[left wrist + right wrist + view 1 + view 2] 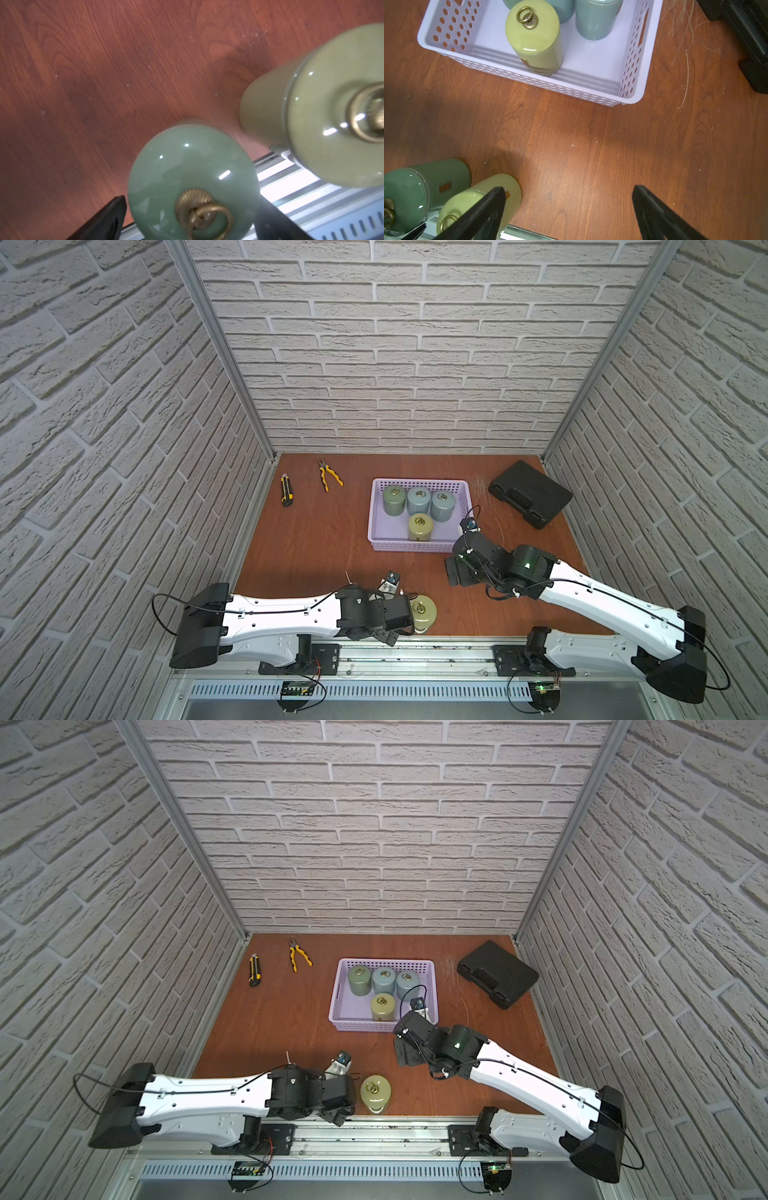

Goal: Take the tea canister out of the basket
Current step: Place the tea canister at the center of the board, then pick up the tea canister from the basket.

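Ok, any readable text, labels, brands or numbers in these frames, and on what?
No text is readable in any view.
Brown tag on the yellow-green glazed canister inside the lavender perforated plastic basket: too small to read.
Brown tag on the dark green glazed canister outside the basket: too blurred to read.
Black plastic case, yellow-and-black utility knife, yellow-handled pliers: no lettering visible.
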`<move>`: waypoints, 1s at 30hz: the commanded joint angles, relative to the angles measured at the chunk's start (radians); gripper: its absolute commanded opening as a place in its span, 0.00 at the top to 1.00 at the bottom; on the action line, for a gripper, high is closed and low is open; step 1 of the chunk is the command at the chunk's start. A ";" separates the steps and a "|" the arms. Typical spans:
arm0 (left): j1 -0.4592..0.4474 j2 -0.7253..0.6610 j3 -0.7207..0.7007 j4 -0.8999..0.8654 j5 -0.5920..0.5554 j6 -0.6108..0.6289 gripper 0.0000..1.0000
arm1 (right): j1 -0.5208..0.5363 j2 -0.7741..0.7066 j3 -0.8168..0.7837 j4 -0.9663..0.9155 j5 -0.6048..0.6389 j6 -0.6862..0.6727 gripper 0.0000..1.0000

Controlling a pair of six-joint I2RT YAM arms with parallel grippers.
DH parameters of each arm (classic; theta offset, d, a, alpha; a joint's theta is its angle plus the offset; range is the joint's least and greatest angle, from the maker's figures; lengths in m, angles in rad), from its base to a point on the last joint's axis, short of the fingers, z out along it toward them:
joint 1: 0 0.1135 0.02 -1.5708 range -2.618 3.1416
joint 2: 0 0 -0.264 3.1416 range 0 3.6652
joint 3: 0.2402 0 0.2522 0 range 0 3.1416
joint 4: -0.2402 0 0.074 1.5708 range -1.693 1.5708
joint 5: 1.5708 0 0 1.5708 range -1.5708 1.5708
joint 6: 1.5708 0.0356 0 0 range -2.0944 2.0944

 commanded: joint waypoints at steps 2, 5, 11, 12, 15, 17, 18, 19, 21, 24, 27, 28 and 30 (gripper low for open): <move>-0.002 -0.083 0.039 -0.082 -0.069 -0.038 0.02 | -0.047 0.029 0.047 0.063 -0.080 -0.090 0.00; 0.009 -0.131 0.051 -0.113 -0.115 -0.047 0.02 | -0.081 0.063 0.071 0.079 -0.116 -0.114 0.00; 0.068 -0.218 0.059 -0.137 -0.162 -0.041 0.02 | -0.129 0.141 0.133 0.092 -0.166 -0.131 0.00; 0.081 -0.232 0.060 -0.135 -0.170 -0.033 0.02 | -0.135 0.154 0.145 0.095 -0.173 -0.136 0.00; 0.138 -0.265 0.064 -0.123 -0.178 0.001 0.02 | -0.148 0.201 0.182 0.086 -0.185 -0.146 0.00; 0.178 -0.278 0.070 -0.114 -0.177 0.027 0.02 | -0.155 0.233 0.210 0.074 -0.183 -0.150 0.00; 0.201 -0.284 0.072 -0.112 -0.176 0.038 0.02 | -0.160 0.250 0.225 0.066 -0.182 -0.150 0.00; 0.221 -0.289 0.075 -0.110 -0.178 0.050 0.02 | -0.163 0.264 0.238 0.061 -0.184 -0.150 0.00; 0.256 -0.297 0.082 -0.110 -0.177 0.072 0.02 | -0.165 0.287 0.254 0.063 -0.187 -0.147 0.00; 0.300 -0.311 0.088 -0.107 -0.180 0.095 0.02 | -0.171 0.321 0.277 0.066 -0.182 -0.130 0.00; 0.327 -0.327 0.086 -0.100 -0.185 0.115 0.02 | -0.177 0.371 0.320 0.041 -0.167 -0.097 0.00; 0.335 -0.333 0.085 -0.097 -0.185 0.120 0.02 | -0.177 0.391 0.338 0.033 -0.171 -0.096 0.00; 0.346 -0.342 0.079 -0.092 -0.181 0.126 0.02 | -0.179 0.422 0.367 0.028 -0.179 -0.095 0.00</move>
